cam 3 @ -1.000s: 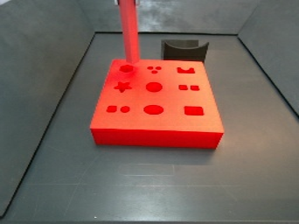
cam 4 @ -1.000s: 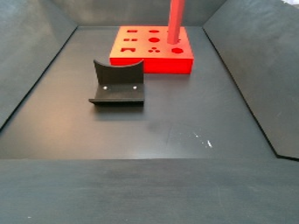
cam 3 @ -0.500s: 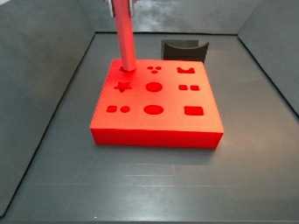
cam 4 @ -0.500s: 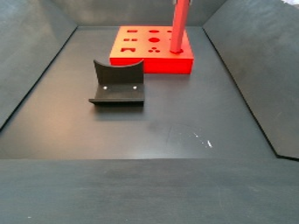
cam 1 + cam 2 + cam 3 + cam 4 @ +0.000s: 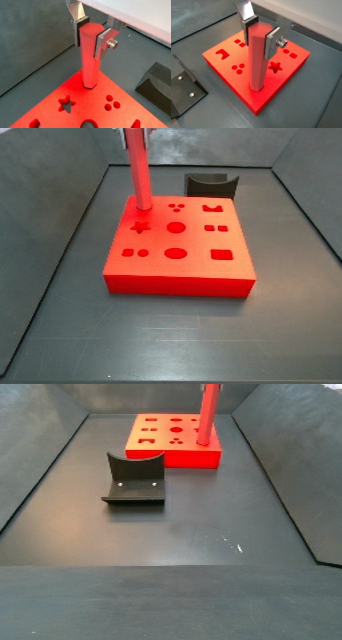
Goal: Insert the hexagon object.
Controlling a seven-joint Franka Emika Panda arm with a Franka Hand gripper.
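- Now the long, slim bright-red hexagon rod (image 5: 139, 168) stands upright with its lower end at the far left corner of the broad flat red block with shape-shaped holes (image 5: 181, 258); a second ago that end met the block at the hexagon hole, and since then the whole rod has shifted slightly left.
- In both wrist views the rod's foot (image 5: 256, 86) sits at a corner of the block, and it looks to have entered the hole there, though how deep cannot be told.
- My judgement is that insertion is under way and not finished: much of the rod remains above the block's face.
- Holding the rod near its upper end is the pincer (image 5: 91, 31), its flat silver fingers (image 5: 77, 22) pressed on opposite faces of the rod, closed narrow around it.
- From above, the arm comes straight down over the block's far left corner, fingers pointing at the block; in both side views most of the pincer lies beyond the upper edge.
- A dark L-shaped fixture (image 5: 134, 479) stands on the dark grey table (image 5: 187, 534), apart from the block and clear of the arm.
- Next, I judge, the rod needs a steady downward push while kept vertical; any tilt could jam its edges against the hole's walls.
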